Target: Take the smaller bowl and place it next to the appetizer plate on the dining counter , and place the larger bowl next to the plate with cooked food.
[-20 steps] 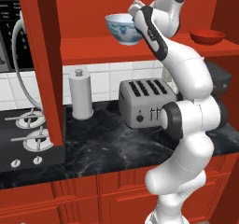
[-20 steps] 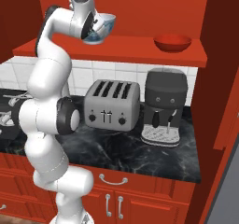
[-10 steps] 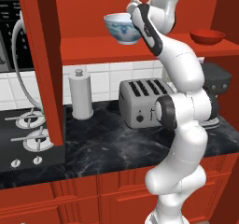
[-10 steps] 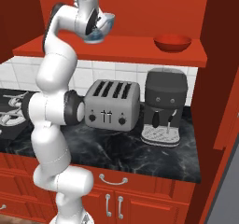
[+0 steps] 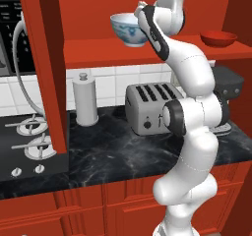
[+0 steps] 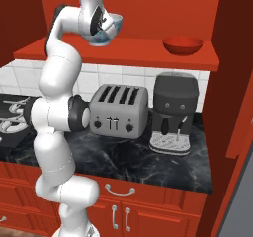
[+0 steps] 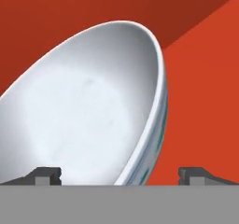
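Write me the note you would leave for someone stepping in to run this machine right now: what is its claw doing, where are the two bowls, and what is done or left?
Gripper: open, holding nothing, its fingertips either side of the rim of the deep white porcelain bowl with the blue floral pattern.
That larger bowl stands on the red wooden shelf above the toaster, not yet lifted.
The small shallow glossy red bowl sits further along the same shelf, above the coffee machine, untouched.
Done: the reach to the larger bowl.
Left: grip and carry each bowl to its plate on the dining counter.
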